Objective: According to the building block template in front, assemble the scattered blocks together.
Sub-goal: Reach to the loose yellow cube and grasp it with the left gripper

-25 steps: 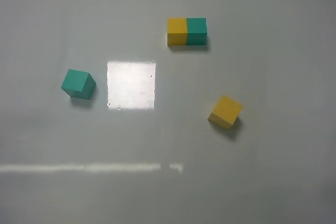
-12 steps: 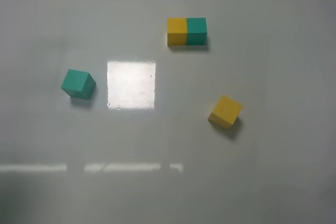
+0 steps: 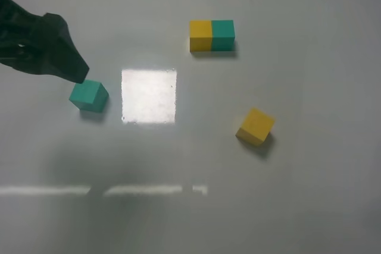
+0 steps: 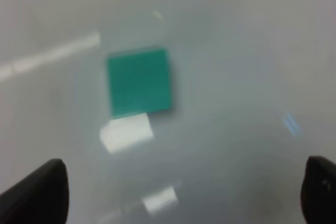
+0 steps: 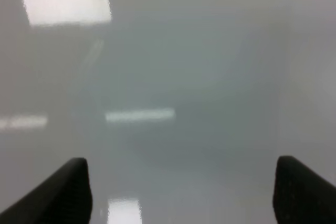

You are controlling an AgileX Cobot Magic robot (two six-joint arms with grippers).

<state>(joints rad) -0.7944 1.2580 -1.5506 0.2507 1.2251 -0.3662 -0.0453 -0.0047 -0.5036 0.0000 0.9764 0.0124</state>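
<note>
The template bar (image 3: 212, 35), a yellow cube joined to a teal-green one, lies at the back of the grey table. A loose teal-green cube (image 3: 88, 94) sits at the left; it also shows blurred in the left wrist view (image 4: 139, 81). A loose yellow cube (image 3: 255, 126) sits at the right, turned at an angle. My left gripper (image 3: 70, 66) hovers just behind and left of the teal cube. It is open and empty, its fingertips (image 4: 44, 187) wide apart. My right gripper (image 5: 184, 192) is open over bare table and is out of the exterior view.
A bright square glare patch (image 3: 149, 96) lies on the table between the two loose cubes. A thin light streak (image 3: 137, 190) crosses the table nearer the front. The left arm's shadow falls on the front left.
My left arm has come into the exterior view from the left edge and now sits beside the teal cube. None of the blocks has moved.
</note>
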